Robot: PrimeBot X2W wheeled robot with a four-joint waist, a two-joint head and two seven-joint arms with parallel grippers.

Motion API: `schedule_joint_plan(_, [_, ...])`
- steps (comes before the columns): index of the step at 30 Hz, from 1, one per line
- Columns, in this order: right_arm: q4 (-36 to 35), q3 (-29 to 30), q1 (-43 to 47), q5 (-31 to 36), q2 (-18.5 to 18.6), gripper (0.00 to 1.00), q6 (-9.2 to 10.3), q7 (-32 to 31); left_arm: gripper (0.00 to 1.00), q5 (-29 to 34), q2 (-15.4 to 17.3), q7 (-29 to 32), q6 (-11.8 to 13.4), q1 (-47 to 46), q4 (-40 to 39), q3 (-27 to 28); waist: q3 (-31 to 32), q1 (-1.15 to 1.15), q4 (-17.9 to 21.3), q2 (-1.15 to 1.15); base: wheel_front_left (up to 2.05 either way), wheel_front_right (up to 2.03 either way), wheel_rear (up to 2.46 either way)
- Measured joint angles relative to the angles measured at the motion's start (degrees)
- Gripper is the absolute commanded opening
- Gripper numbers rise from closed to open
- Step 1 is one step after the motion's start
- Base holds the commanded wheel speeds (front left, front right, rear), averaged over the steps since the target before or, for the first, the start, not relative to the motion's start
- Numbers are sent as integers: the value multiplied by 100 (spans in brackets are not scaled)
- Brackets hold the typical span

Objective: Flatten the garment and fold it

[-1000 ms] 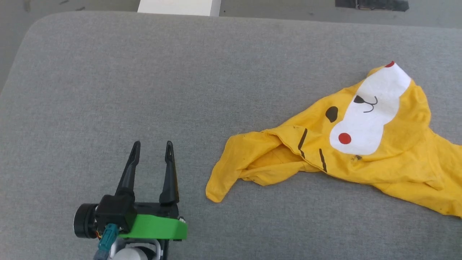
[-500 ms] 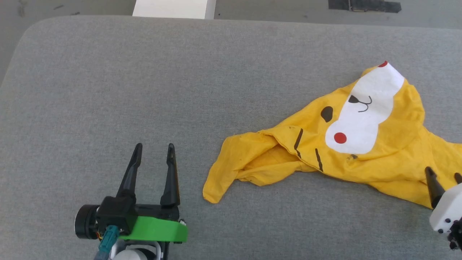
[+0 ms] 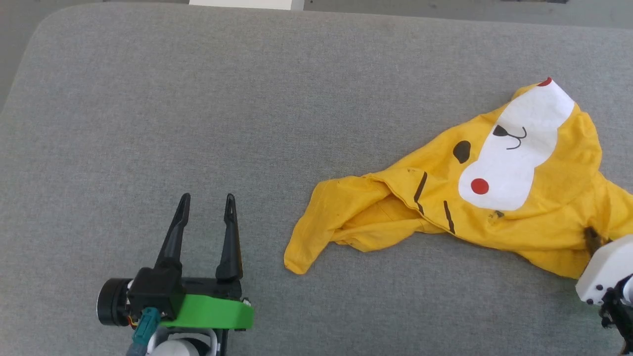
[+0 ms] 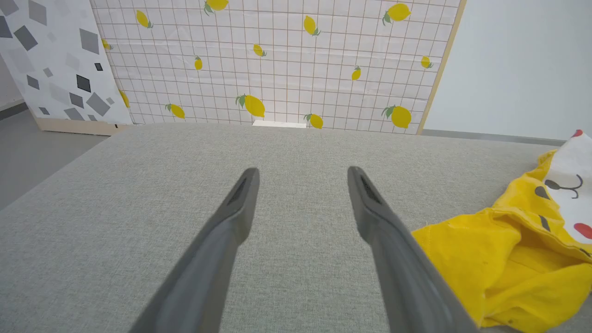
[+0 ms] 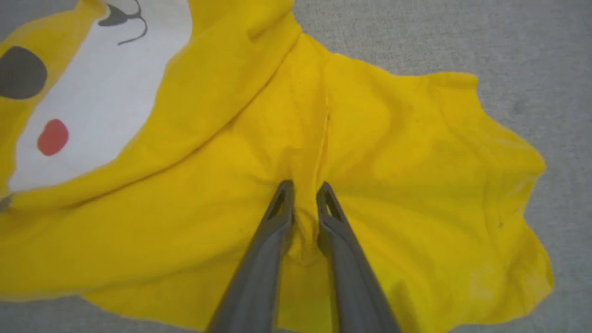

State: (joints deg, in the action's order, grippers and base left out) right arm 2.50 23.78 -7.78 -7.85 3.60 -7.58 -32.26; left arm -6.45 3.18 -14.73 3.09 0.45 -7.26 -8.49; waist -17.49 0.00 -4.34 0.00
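The garment (image 3: 534,222), a mustard-yellow T-shirt with a white cartoon face and a red cheek dot, lies crumpled on the right half of the grey padded surface (image 3: 247,123). My right gripper (image 3: 593,238) is at its near right part. In the right wrist view, the right gripper (image 5: 304,186) has its fingers drawn close together, pinching a raised fold of the garment (image 5: 416,162). My left gripper (image 3: 206,198) rests open over bare surface, left of the shirt's nearest flap. In the left wrist view, the left gripper (image 4: 301,172) holds nothing, with the garment (image 4: 499,259) just to its right.
The grey surface has a rounded far-left corner, with floor beyond it. A white block (image 3: 247,4) sits past the far edge. A lemon-print panel (image 4: 277,60) and a grey-patterned board (image 4: 51,60) stand behind the surface.
My right gripper has come in from the lower right onto the garment and closed on a fold of it. The head camera has shifted a little. The left gripper has stayed put.
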Motion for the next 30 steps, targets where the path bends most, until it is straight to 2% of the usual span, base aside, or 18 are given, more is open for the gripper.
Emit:
schedule_joint_plan(7, [-427, -135, -77, -49, 121, 0, 0, -36, 100, -4, 0, 0, 4, -1, 14, -27, 122, 0, -18, 0, 0, 0, 0])
schedule_joint_plan(15, [-1327, -605, -546, -155, 677, 0, 0, -548, 100, -155, -1, 0, 49, 12, 44, -91, 307, 0, -185, 0, 0, 0, 0])
schedule_joint_plan(19, [-1458, -1419, -1266, -170, 1072, 0, 0, -818, 100, -180, -1, 0, 49, 13, 48, -144, 336, 0, -294, 0, 0, 0, 0])
schedule_joint_plan(22, [-1300, -2296, -1890, -175, 1122, 0, 1, -877, 100, -196, -2, 0, 49, 8, 59, -186, 314, 0, -376, 0, 0, 0, 0])
schedule_joint_plan(25, [-896, -3262, -2344, -235, 937, 0, 0, -862, 100, -221, -2, 0, 49, 4, 105, -248, 283, 0, -462, 0, 0, 0, 0])
schedule_joint_plan(30, [153, -4544, -2510, -516, 280, 0, 0, -452, 100, -279, -4, 1, 55, 4, 172, -356, 255, 0, -638, 0, 0, 0, 0])
